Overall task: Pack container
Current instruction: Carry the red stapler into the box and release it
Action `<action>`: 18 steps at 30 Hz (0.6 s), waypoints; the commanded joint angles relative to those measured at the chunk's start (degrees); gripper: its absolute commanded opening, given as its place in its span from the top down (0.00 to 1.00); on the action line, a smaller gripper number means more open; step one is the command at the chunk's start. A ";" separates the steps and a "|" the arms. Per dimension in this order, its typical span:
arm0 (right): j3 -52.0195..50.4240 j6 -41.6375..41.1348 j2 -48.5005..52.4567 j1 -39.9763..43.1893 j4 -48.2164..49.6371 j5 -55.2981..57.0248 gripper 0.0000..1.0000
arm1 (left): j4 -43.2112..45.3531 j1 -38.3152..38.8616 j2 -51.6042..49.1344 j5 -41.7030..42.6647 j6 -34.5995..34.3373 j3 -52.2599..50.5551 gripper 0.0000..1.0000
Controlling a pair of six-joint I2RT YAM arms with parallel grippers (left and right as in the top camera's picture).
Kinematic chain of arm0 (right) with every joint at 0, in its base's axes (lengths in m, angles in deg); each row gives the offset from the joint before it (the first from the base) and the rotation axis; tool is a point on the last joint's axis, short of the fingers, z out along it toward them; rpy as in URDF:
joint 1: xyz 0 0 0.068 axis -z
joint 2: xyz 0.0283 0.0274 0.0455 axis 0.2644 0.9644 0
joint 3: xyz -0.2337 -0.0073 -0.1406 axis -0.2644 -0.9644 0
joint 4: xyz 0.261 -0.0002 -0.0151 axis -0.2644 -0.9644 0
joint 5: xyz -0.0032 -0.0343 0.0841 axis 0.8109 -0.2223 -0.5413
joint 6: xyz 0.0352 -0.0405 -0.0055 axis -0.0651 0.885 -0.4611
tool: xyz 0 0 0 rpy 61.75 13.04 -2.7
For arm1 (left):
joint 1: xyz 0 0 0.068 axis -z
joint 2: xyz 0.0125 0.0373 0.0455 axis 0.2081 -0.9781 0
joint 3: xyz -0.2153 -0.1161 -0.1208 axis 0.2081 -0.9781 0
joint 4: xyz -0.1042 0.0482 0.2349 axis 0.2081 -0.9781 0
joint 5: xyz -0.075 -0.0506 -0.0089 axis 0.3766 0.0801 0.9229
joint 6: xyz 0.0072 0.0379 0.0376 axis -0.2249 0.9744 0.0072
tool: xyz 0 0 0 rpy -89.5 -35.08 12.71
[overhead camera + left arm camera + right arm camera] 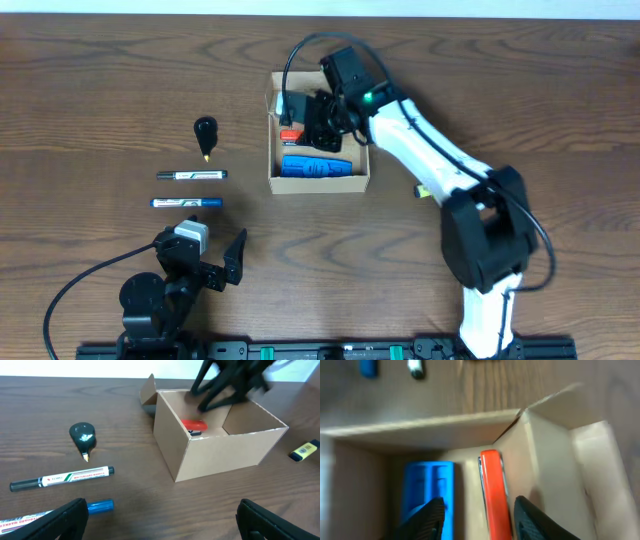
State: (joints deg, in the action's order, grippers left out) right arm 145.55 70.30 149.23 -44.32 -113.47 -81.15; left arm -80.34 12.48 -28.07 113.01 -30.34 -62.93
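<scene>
box partly packed, markers not yet in

the box (pixel 272 150) sits open at upper centre of the surface, holding a blue item (pixel 315 166) and a red item (pixel 492 485). our right pincer (pixel 318 125) hangs above the box, jaws apart over the red item, not closed on it. a black marker (pixel 191 175) and a blue marker (pixel 186 203) lie at left. the left pincer (pixel 165 530) gapes wide, empty.

Container (pixel 320 185): plain tan-brown cardboard, no print. Inside: blue object (pixel 315 166) and orange-red object (pixel 291 135). Left of frame: black-capped marker (pixel 191 175) and blue-capped marker (pixel 186 203), both with white body; dark cone-shaped item (pixel 205 132), yellowish tip. Table (pixel 100 80): brown, wood grain.
</scene>
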 commanded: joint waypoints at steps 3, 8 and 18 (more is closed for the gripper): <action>5.25 -5.97 -14.80 0.15 -7.74 2.23 0.49 | -0.13 -0.11 0.48 1.03 0.02 -1.18 0.05; 5.25 -16.20 -25.05 2.62 -16.63 11.45 0.41 | -0.13 -0.11 0.48 1.03 0.02 -1.20 0.05; 1.95 -59.45 -29.40 14.45 -31.85 28.41 0.31 | -0.13 -0.11 0.48 1.03 0.02 -1.20 0.05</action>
State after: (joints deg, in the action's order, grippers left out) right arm 150.19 30.28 118.70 -32.94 -144.16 -60.60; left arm -80.32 12.48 -28.07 113.01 -30.34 -62.93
